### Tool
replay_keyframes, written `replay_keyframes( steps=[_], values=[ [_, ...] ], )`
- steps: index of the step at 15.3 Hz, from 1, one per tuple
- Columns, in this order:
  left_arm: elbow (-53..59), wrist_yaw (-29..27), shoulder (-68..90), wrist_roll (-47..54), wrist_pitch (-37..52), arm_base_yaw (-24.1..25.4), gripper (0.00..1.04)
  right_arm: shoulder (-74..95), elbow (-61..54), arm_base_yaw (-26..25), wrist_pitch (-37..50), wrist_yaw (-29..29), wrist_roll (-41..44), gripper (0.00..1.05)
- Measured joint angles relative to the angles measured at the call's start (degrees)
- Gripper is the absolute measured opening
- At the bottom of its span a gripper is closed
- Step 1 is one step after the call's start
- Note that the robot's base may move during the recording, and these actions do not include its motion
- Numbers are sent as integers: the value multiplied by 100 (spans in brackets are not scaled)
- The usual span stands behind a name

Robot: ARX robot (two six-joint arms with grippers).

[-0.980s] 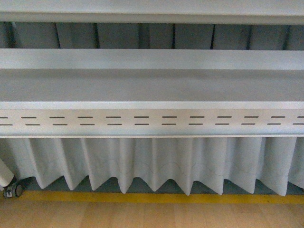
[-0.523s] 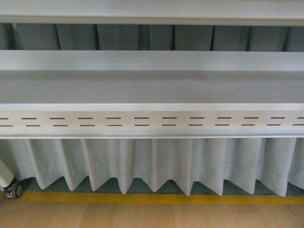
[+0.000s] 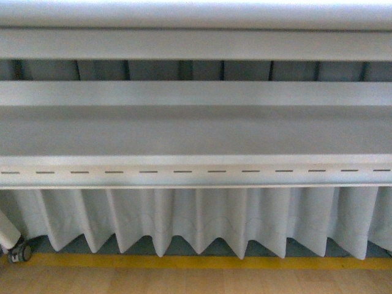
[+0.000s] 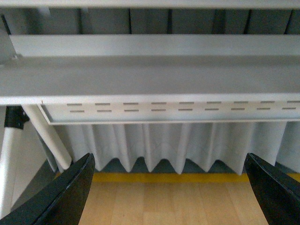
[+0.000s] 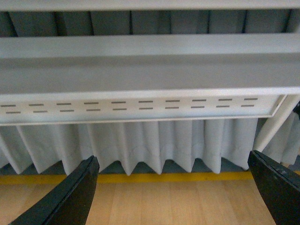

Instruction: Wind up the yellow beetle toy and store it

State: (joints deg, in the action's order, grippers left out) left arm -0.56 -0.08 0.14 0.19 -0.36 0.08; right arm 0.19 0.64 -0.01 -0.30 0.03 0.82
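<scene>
Front view shows only a white shelf point(image 3: 196, 131) above a pleated curtain point(image 3: 196, 214) and a yellow floor stripe point(image 3: 196, 262) (the yellow beetle toy appears in no view). The left gripper point(image 4: 168, 155) and right gripper point(image 5: 173, 155) each stand wide open, holding nothing

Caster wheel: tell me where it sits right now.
The caster wheel sits at the front view's far lower left, under a slanted white leg, at the left end of the yellow floor stripe and the pleated curtain.
</scene>
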Motion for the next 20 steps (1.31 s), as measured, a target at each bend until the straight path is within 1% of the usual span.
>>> replay_keyframes(
  steps=[20],
  values=[
    [0,13,0,0,2,0,98,0,0,0,13,4,0,98]
  ],
)
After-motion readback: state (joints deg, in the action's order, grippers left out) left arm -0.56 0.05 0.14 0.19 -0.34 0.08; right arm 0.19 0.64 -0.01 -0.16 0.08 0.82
